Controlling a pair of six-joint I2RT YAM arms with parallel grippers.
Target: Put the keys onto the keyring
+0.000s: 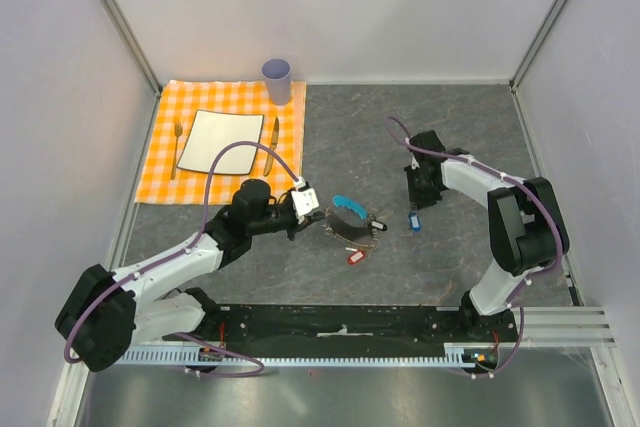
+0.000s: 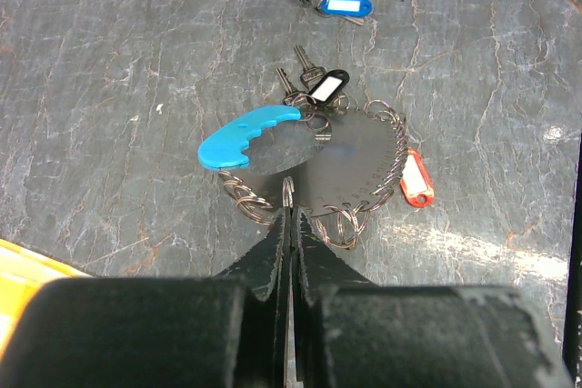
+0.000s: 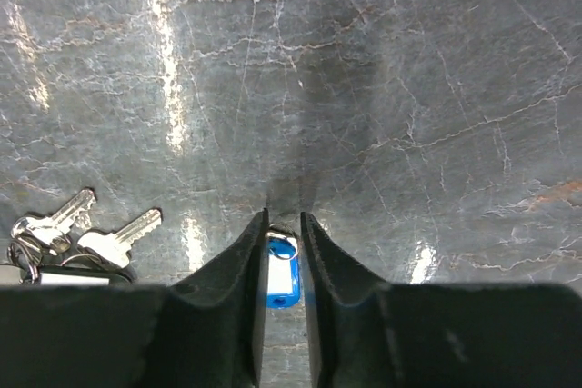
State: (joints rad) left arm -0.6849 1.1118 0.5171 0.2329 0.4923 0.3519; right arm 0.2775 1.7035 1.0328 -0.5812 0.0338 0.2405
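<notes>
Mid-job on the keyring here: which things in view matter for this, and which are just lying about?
For the job: keyring; black-tagged keys; red-tagged key; blue-tagged key.

Lying about: orange checked placemat; white plate; fork; knife; purple cup.

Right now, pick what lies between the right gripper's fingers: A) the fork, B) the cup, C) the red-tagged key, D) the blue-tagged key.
D: the right wrist view shows the blue-tagged key lying in the gap between the parted fingers of the right gripper.
</notes>
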